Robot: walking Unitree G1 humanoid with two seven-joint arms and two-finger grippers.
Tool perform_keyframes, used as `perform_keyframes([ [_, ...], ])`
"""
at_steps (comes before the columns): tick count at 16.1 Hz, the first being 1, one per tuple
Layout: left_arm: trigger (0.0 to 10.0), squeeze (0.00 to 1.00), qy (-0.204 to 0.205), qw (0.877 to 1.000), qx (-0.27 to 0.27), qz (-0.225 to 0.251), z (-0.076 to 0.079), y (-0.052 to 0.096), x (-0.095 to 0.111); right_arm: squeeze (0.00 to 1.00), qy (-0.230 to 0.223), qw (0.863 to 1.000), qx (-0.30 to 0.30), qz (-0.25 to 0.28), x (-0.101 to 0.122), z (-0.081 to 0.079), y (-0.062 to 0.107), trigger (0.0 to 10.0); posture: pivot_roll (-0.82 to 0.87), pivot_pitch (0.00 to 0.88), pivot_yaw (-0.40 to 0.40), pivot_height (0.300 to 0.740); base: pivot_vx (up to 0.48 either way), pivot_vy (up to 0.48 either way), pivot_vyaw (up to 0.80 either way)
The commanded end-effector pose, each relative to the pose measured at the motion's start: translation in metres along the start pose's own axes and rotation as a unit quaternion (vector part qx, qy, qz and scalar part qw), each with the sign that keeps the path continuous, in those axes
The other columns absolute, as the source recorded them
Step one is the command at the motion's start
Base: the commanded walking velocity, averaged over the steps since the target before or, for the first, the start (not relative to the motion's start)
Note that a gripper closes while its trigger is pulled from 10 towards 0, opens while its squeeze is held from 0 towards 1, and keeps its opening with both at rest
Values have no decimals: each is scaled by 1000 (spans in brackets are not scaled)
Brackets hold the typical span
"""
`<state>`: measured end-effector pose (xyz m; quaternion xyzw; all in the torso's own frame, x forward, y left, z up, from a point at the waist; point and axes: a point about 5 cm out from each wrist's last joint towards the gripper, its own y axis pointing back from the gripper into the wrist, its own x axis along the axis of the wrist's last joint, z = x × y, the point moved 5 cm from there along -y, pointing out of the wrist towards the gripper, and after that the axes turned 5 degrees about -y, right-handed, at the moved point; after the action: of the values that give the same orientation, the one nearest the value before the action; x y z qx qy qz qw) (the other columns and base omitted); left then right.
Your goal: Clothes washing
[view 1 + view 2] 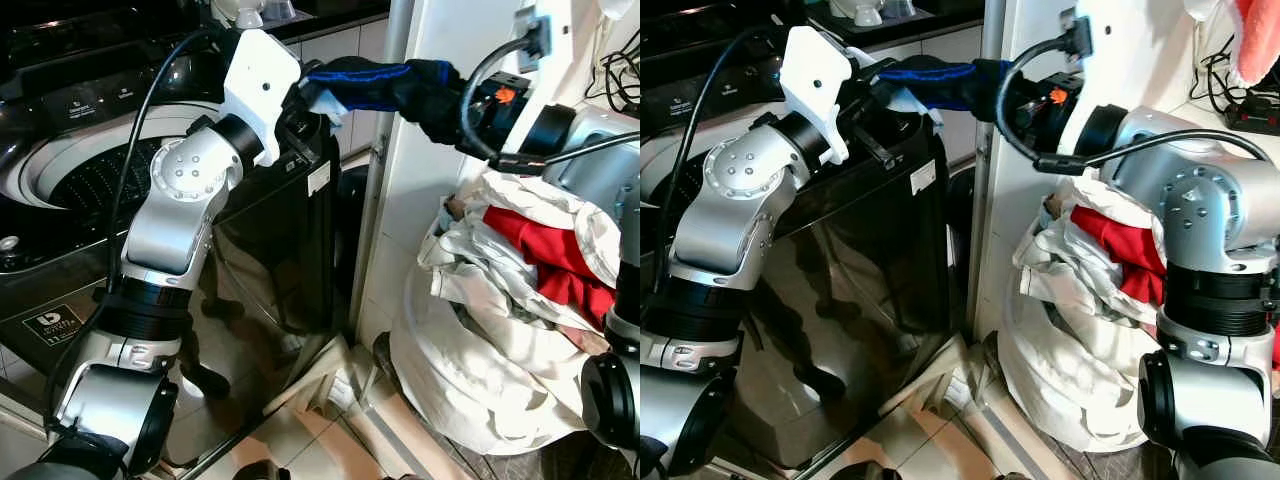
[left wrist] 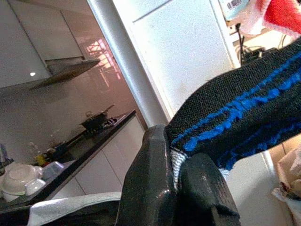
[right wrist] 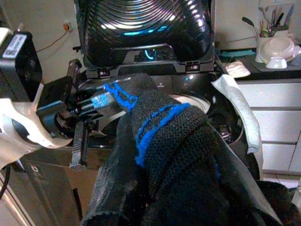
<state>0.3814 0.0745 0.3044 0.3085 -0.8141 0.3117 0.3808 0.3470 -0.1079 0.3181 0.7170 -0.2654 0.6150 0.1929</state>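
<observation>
A black-and-blue garment (image 1: 385,85) is stretched level between both grippers, pinched by the left gripper (image 1: 300,105) and the right gripper (image 1: 470,115); the washer drum (image 1: 95,180) lies to the left of the left one.

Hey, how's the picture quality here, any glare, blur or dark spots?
Left eye view: reflections on the glossy washer side. Left wrist view: pink glare on the wall, fingers soft and close. Right wrist view: black-and-blue garment close and dim, streaky highlights on the raised washer lid.

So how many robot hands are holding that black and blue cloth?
2. The left hand pinches one end above the washing machine; the right hand grips the other end of the black and blue cloth.
</observation>
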Motion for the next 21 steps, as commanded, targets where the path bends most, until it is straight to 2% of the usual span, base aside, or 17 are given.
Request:
perform_keyframes([
  [1, 0, 0, -6, 1000, 22, -7, -12, 0, 0, 1000, 8, 1000, 5, 5, 2, -4, 1, 10000, -66, 0, 39, 740, 0, 0, 0],
  [6, 0, 0, -6, 998, 45, -32, -19, 1, -9, 1000, 8, 1000, 14, 3, -1, -8, 2, 10000, -69, 0, 43, 740, 0, 0, 0],
  [7, 0, 0, -11, 997, 56, -45, -24, 2, -15, 0, 27, 1000, -13, 7, 0, -1, 3, 10000, -70, 0, 45, 740, 0, 0, 0],
  [8, 0, 0, -13, 995, 69, -65, -30, 4, -23, 0, 33, 999, -29, 12, 0, 3, 4, 10000, -69, 0, 44, 740, 0, 0, 0],
  [10, 0, 0, -31, 985, 120, -116, -52, 7, -43, 0, 43, 998, -28, 23, 3, 2, 10, 10000, -68, 0, 47, 740, 0, 0, 0],
  [11, 0, 0, -35, 984, 126, -122, -55, 8, -46, 0, 42, 998, -28, 25, 3, 1, 11, 10000, -68, 0, 47, 740, 0, 0, 0],
  [12, 0, 0, -30, 971, 177, -158, -77, 11, -62, 0, 44, 998, -22, 28, 0, -3, 14, 10000, -72, 0, 54, 740, 0, 0, 0],
  [13, 0, 0, -37, 960, 207, -183, -90, 13, -71, 0, 41, 999, -20, 28, -3, -6, 14, 10000, -73, 0, 56, 740, 0, 0, 0],
  [15, 0, 0, -47, 935, 274, -221, -124, 14, -80, 0, 26, 999, -14, 23, -16, -13, 7, 10000, -74, 0, 59, 740, 0, 0, 0],
  [16, 0, 0, -47, 935, 274, -221, -124, 14, -80, 0, 26, 999, -14, 23, -16, -13, 7, 10000, -74, 0, 59, 740, 0, 0, 0],
  [17, 0, 0, -73, 913, 306, -260, -142, 23, -86, 0, 29, 1000, -1, -5, -32, -25, -4, 10000, -93, 0, 79, 740, 0, 0, 0],
  [18, 0, 0, -74, 903, 316, -280, -146, 29, -91, 0, 35, 999, 5, -24, -42, -32, -9, 10000, -103, 0, 88, 740, 0, 0, 0],
  [19, 2627, 0, -75, 882, 330, -328, -149, 46, -109, 0, 42, 998, 16, -45, -56, -44, -16, 10000, -119, 0, 99, 740, 0, 0, 0],
  [20, 9765, 0, -76, 876, 331, -343, -148, 51, -115, 0, 41, 998, 18, -47, -59, -47, -19, 10000, -119, 0, 99, 740, 0, 0, 0],
  [21, 10000, 0, -88, 858, 343, -373, -150, 65, -127, 0, 39, 998, 22, -50, -66, -56, -23, 10000, -147, 0, 115, 740, 0, 0, 0],
])
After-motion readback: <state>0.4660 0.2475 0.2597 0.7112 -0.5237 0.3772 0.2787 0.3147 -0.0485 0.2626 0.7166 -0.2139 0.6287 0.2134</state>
